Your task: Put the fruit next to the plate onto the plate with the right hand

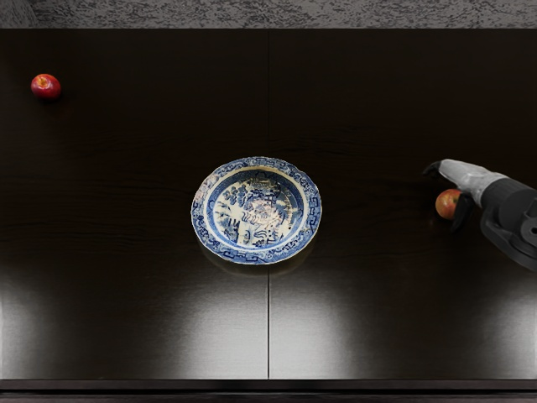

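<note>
A blue-and-white patterned plate [257, 210] lies in the middle of the dark table. A small red-orange fruit [445, 204] sits on the table far to the plate's right. My right hand [445, 191] comes in from the right edge and is right at this fruit. One dark finger reaches past the fruit's far side and the thumb hangs at its near right side. The fingers are spread and do not clasp the fruit. A second red fruit [45, 86] lies at the far left corner, well away from the plate. The left arm is out of view.
The table's [134, 277] far edge meets a grey speckled wall [268, 13]. A thin seam [268, 327] runs down the table's middle under the plate. Bare dark surface separates the plate from both fruits.
</note>
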Tool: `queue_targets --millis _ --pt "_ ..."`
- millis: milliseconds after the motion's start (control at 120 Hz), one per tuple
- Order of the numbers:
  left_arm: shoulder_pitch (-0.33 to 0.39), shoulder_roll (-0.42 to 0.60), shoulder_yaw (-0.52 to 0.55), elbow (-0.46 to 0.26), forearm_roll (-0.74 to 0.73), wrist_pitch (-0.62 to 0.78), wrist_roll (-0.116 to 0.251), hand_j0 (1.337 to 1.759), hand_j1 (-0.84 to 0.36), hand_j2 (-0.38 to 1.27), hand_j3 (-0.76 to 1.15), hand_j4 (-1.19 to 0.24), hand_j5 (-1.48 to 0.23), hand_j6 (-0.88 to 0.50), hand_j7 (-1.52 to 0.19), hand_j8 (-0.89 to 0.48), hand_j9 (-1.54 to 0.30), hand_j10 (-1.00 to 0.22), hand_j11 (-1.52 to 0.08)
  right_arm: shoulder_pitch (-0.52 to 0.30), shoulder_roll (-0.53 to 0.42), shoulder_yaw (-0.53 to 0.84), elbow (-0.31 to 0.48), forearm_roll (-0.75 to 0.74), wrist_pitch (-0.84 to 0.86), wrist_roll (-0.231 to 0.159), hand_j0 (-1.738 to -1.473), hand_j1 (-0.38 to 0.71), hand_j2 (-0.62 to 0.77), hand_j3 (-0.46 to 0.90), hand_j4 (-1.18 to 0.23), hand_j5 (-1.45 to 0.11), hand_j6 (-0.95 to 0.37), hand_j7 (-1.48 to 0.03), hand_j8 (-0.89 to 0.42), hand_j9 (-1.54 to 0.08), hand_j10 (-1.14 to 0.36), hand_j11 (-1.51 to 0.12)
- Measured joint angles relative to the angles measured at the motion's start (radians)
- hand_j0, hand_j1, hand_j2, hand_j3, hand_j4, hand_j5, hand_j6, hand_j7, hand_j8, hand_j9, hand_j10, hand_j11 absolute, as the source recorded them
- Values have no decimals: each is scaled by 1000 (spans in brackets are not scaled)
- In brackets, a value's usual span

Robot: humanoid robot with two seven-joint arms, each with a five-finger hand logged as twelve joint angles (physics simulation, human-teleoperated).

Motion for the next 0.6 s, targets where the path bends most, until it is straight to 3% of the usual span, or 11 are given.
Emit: queue_targets --millis 600 --pt "0 0 0 0 0 0 0 1658 339 2 0 -9 -11 -9 -11 -9 -11 -9 -11 -10 1 2 -19 0 -13 0 -1658 32 -59 0 -326 -417 -328 -416 -327 -417 -325 -417"
